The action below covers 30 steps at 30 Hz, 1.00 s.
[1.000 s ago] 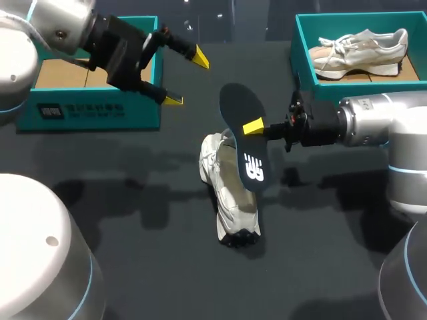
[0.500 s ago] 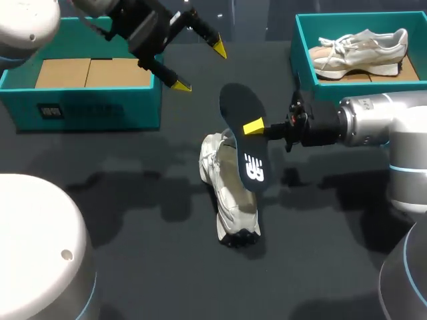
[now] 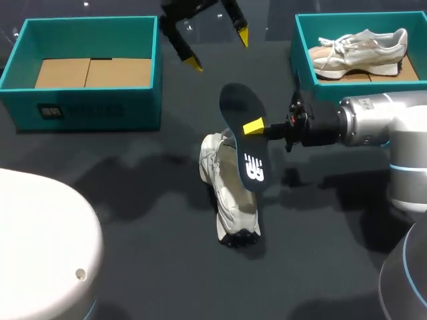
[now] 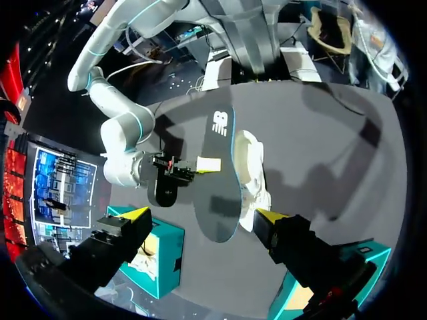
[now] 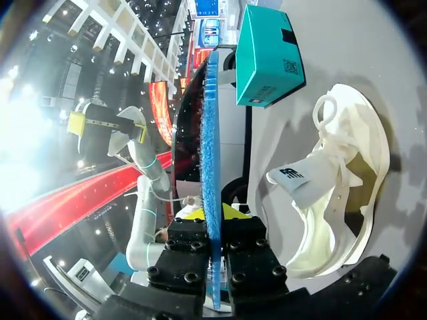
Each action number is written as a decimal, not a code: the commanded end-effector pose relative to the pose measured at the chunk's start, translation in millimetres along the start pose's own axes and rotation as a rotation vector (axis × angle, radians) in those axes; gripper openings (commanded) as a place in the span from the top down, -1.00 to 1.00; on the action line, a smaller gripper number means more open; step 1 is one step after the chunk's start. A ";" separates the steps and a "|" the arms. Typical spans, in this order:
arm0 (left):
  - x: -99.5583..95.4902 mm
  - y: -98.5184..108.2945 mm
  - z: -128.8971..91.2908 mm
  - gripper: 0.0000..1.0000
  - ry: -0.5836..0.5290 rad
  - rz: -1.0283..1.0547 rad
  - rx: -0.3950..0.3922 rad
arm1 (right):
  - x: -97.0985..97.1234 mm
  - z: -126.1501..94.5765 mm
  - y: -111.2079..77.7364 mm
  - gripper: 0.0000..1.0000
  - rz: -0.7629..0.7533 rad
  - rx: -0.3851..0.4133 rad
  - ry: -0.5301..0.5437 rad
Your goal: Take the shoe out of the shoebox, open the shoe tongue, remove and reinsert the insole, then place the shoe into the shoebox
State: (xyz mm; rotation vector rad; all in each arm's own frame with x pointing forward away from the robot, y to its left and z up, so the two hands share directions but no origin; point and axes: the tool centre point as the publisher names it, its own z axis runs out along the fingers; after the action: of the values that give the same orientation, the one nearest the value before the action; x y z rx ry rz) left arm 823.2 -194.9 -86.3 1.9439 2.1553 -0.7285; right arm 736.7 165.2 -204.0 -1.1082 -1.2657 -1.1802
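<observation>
A dark insole (image 3: 244, 143) hangs roughly flat above the white shoe (image 3: 230, 193), with my right gripper (image 3: 254, 127) shut on its rim. The shoe lies on its side on the dark table, tongue pulled out. In the right wrist view the insole (image 5: 211, 133) is seen edge-on between the fingers, blue underside showing, and the shoe (image 5: 333, 193) lies beside it. My left gripper (image 3: 219, 50) hangs open and empty over the table's far middle. In the left wrist view its gripper (image 4: 203, 215) is spread wide, looking down on the insole (image 4: 217, 173) and shoe (image 4: 250, 173).
A teal shoebox (image 3: 93, 110) with a cardboard floor stands at the far left. A second teal shoebox (image 3: 297, 50) at the far right holds another pale shoe (image 3: 360, 47). My right arm (image 3: 380, 127) stretches in from the right.
My left arm has swung from over the left shoebox toward the far middle of the table, still open. The right gripper, insole and shoe have not moved.
</observation>
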 end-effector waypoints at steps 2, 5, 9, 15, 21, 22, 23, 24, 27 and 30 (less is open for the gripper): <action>-6.9 -0.7 2.8 -1.00 0.498 0.009 -0.034 | -0.9 1.0 -0.1 1.00 0.000 0.000 -0.001; -7.0 -0.1 3.3 -1.00 0.548 0.007 -0.057 | -0.9 1.0 -0.1 1.00 0.000 0.000 -0.001; -8.6 0.4 5.4 -1.00 0.596 0.005 -0.068 | -0.9 1.0 -0.1 1.00 0.000 0.000 -0.001; -13.5 4.4 11.5 -1.00 0.631 -0.007 -0.072 | -0.9 1.0 -0.1 1.00 0.000 0.000 -0.001; -20.4 9.2 17.9 -1.00 0.622 -0.019 -0.090 | -0.9 1.0 -0.1 1.00 0.000 0.000 -0.001; -21.9 9.6 18.4 -1.00 0.617 -0.018 -0.091 | -0.9 1.0 -0.1 1.00 0.000 0.000 -0.001; -23.2 10.1 19.3 -1.00 0.605 -0.015 -0.101 | -0.9 1.0 -0.1 1.00 0.000 0.000 -0.001; -24.8 10.0 20.0 -1.00 0.583 -0.004 -0.103 | -0.9 1.0 -0.1 1.00 0.000 0.000 -0.001; -28.9 10.7 22.4 -1.00 0.563 -0.002 -0.107 | -0.9 1.0 -0.1 1.00 0.000 0.000 -0.001; -32.6 11.8 25.4 -1.00 0.551 -0.004 -0.107 | -0.9 1.0 -0.1 1.00 0.000 0.000 -0.001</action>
State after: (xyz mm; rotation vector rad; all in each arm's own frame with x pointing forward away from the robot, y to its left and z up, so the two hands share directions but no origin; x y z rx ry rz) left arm 833.7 -233.8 -95.9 2.2815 2.4207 -0.0597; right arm 737.3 165.8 -204.3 -1.1080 -1.2654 -1.1790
